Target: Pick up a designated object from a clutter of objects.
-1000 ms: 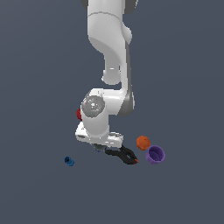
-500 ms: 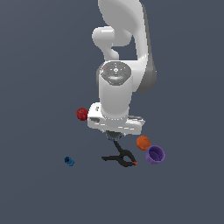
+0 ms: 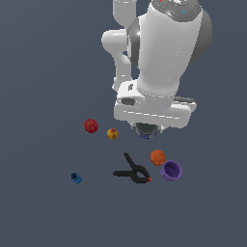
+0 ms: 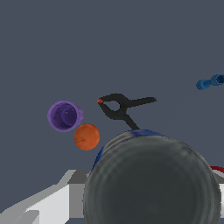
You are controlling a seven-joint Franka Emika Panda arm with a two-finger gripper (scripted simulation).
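Blue can with a dark grey end point(image 4: 151, 183) fills much of the wrist view, a round, squat body with a blue edge showing behind it, sitting right up against the camera between the pale parts of the tool point(image 4: 148, 192). In the exterior view the same can point(image 3: 146, 130) peeks out just under the white hand of the arm point(image 3: 159, 62), clear above the desk point(image 3: 43, 96). Whether the tool's fingers are pressed on it I cannot tell (the cup and the hand hide them in both views).

Below, the clutter lies scattered: a red ball point(image 3: 90, 126) beside a yellow-red ball point(image 3: 112, 134), an orange ball point(image 3: 157, 157) touching a purple cup point(image 3: 171, 171), a black clamp point(image 3: 131, 171) just beside those two, and a tiny blue cylinder point(image 3: 76, 178) well apart toward the exterior view's left.
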